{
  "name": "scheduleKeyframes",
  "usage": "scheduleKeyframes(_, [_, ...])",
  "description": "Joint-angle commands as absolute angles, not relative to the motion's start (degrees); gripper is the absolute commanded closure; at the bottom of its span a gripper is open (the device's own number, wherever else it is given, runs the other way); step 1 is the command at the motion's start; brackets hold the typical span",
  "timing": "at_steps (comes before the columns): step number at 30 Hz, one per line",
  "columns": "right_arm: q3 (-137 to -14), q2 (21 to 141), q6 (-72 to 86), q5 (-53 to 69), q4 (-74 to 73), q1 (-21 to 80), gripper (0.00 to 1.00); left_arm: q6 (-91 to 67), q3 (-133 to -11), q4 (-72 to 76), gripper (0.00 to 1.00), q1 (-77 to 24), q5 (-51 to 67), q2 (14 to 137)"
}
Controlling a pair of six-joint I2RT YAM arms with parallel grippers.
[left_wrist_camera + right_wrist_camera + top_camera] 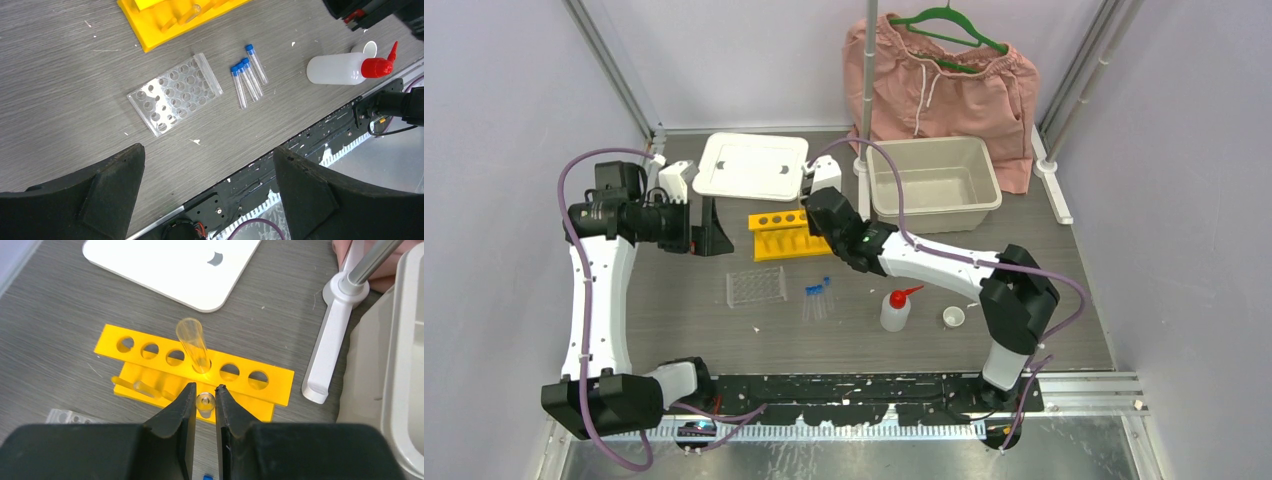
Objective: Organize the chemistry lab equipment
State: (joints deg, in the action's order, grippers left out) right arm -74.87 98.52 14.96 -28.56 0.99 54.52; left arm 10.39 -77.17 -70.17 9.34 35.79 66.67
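Observation:
My right gripper [205, 392] is shut on a small clear tube [205, 403], held upright just in front of the yellow rack [280, 387]. One clear tube [192, 342] stands tilted in a middle hole of the rack. Another [140, 387] lies on its lower shelf. My left gripper [207, 152] is open and empty, high above the table's left side. Below it lie the clear rack [175, 95], several blue-capped tubes [248, 75], the white squeeze bottle with a red nozzle [340, 68] and the tiny white cup [369, 48]. No beakers are in view.
A beige tub [999, 195] stands at the back right and its white lid [749, 165] lies at the back left. A metal pole [864, 100] on a white base [330, 340] rises between them. Pink shorts [944, 75] on a green hanger hang behind.

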Motion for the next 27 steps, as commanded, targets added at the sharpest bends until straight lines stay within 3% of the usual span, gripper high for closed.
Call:
scheduleKeyframes(1, [-73.08, 99.34, 13.87, -31.29, 7.5, 54.31, 0.99, 10.13, -79.64, -70.62, 0.0, 9.41, 35.69, 66.67])
scheduleKeyframes(27, [-70.84, 101.85, 12.83, -32.78, 9.24, 54.26, 0.99, 10.55, -78.85, -70.59, 0.0, 9.4, 34.88, 66.27])
